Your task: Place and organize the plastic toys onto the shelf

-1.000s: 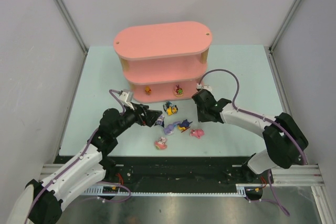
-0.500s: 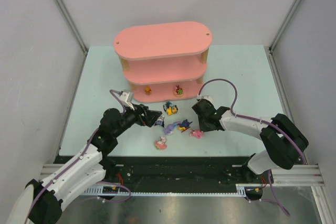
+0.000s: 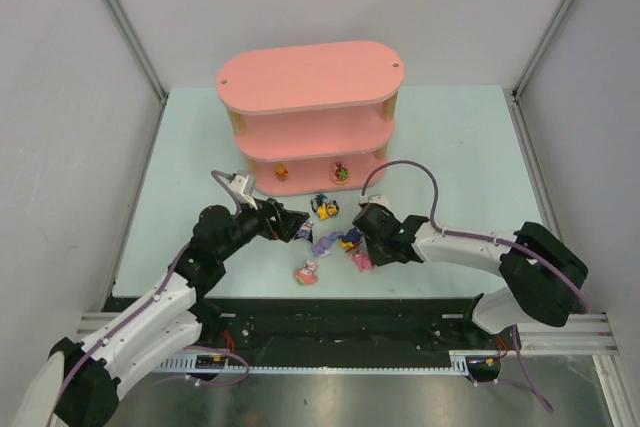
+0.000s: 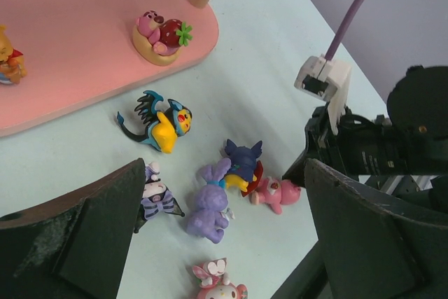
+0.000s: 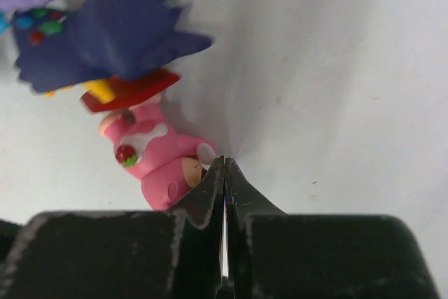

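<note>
Pink three-tier shelf at far middle of table. On shelf's bottom board: yellow-orange figurine and red-pink figurine, well apart.

Loose cluster on table just in front of shelf. Black-yellow figurine nearest shelf. Farther out, striped purple figurine, purple rabbit, dark blue figurine, pink figurine. Pink-white figurine farthest from shelf.

Right end effector low over table in front of shelf's right half. Jaws pressed together, nothing clamped. Tips right at pink figurine's head; touching or just short, cannot tell. Pink figurine on its side, against dark blue figurine.

Left end effector in front of shelf's left half. Fingers spread wide, nothing between them. Striped purple figurine just beside one fingertip.
</note>
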{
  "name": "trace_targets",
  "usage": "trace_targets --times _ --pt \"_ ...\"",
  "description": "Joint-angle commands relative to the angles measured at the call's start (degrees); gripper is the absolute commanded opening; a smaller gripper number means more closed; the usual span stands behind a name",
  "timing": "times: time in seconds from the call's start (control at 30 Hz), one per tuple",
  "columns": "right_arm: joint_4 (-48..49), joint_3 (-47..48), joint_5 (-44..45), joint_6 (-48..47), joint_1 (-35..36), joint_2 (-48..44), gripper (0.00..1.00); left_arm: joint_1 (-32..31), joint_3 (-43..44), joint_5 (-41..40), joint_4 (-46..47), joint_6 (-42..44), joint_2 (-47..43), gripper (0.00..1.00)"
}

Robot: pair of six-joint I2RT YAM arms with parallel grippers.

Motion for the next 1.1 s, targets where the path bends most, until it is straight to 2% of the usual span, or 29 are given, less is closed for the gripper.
trace_targets --times 0.0,0.13,0.27,0.47,0.53,0.67,0.77,1.07 --pt "0.0 -0.1 -0.4 3.3 4.0 -1.7 0.0 0.2 0.3 0.4 2.1 0.3 -0.3 1.0" --pt "1.4 -0.2 -1.1 5.0 9.0 -0.8 0.0 0.2 0.2 0.4 2.0 0.1 -0.4 1.0" --pt "1.2 -0.2 0.1 6.6 10.5 -1.0 0.0 0.2 0.0 0.4 1.6 0.0 -1.0 1.0" --pt "-1.4 -0.2 7.8 7.1 11.6 -6.8 0.02 0.2 0.2 0.4 1.4 0.0 -1.0 1.0" --pt "-1.2 -0.2 10.4 6.8 13.1 -9.5 0.06 0.2 0.4 0.6 1.4 0.0 -1.0 1.0" --pt "0.4 -0.1 11.4 6.0 15.3 -12.1 0.39 0.2 1.1 0.7 0.8 0.5 -1.0 1.0" --pt "2.4 -0.2 10.4 5.1 16.3 -12.2 0.48 0.2 1.3 0.7 0.5 0.6 -1.0 1.0" --pt "3.5 -0.1 11.3 10.3 16.8 -8.5 0.53 0.2 1.3 0.7 0.2 0.7 -1.2 1.0"
